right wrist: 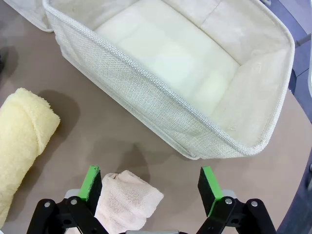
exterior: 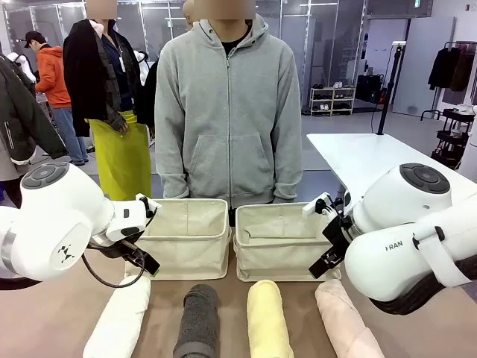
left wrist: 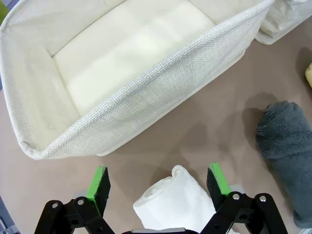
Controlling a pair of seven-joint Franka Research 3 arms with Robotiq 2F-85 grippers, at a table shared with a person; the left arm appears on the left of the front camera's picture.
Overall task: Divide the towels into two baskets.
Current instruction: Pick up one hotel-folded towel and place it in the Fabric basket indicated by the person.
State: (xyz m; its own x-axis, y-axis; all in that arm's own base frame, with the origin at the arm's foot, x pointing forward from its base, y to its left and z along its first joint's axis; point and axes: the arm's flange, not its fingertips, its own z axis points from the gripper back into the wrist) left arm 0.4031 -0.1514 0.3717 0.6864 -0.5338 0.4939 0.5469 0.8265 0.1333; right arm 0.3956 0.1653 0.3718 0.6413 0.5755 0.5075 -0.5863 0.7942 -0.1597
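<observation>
**Towels [exterior: 267, 321] unsorted, both baskets [exterior: 186, 250] unfilled**

Four rolls lie side by side on the counter [exterior: 160, 328], just in front of the baskets. From the robot's left they are the white roll [exterior: 119, 321], the dark grey roll [exterior: 198, 321], the pale yellow roll [exterior: 267, 339] and the pale pink roll [exterior: 344, 321]. The left basket [exterior: 186, 261] and the right basket [exterior: 279, 257] stand close together at the far side, before the person [exterior: 227, 112]. Nothing lies in either one, so I judge that no part of the dividing is done. All four rolls are left to place, presumably two to a basket.

The left tool [left wrist: 158, 178] has its pads wide apart, one on each side of the white roll's far end, and holds nothing. The right tool [right wrist: 151, 180] stands the same way over the end of the pale pink roll, also holding nothing.

The front view gives the whole row, both baskets at once and the person, but the arms' bulk hides much of each tool. The wrist views look down into the basket floors and show them bare. They also show how each roll sits between the green pads. The left wrist view catches the grey roll's end off to one side, and the right wrist view catches the yellow one. How far the pads stand above the counter I cannot tell.
</observation>
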